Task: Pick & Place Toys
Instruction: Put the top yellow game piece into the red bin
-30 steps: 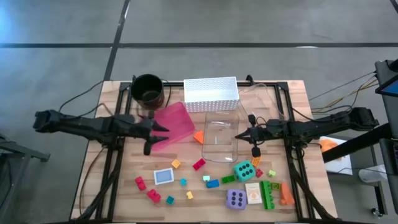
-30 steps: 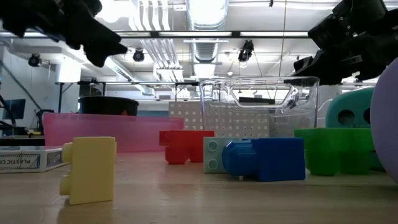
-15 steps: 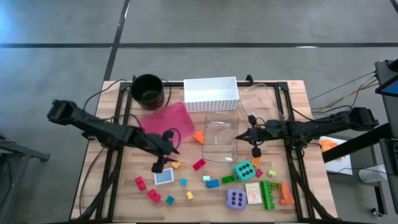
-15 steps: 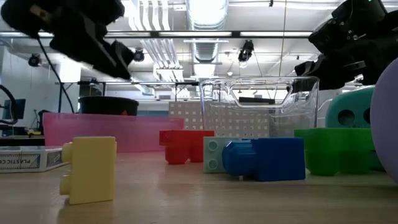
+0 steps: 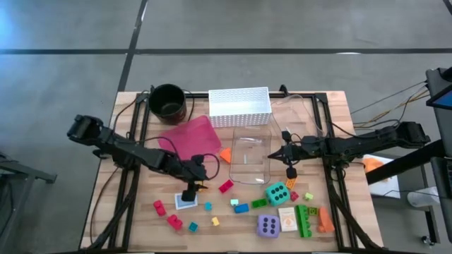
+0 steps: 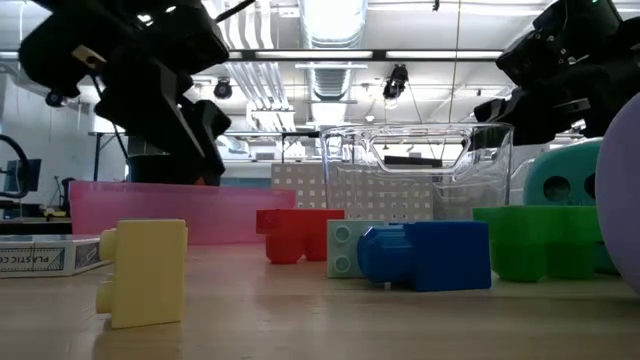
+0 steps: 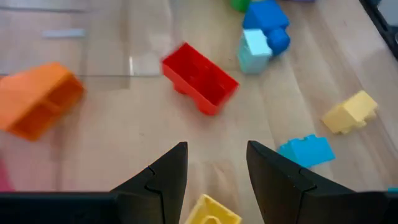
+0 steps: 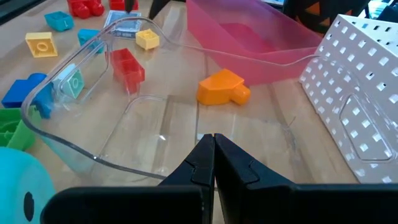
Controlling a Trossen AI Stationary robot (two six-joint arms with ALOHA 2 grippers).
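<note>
Left gripper (image 5: pixel 191 192), fingers apart w/ nothing held, is hung over yellow brick (image 7: pixel 211 213); nearby bins seen empty, toys still scattered.

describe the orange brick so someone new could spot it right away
Start at the clear plastic bin mid-table, in front of the white perforated basket. The orange brick lies on the wood between that bin and the pink tray. It is the only orange piece there.
</note>
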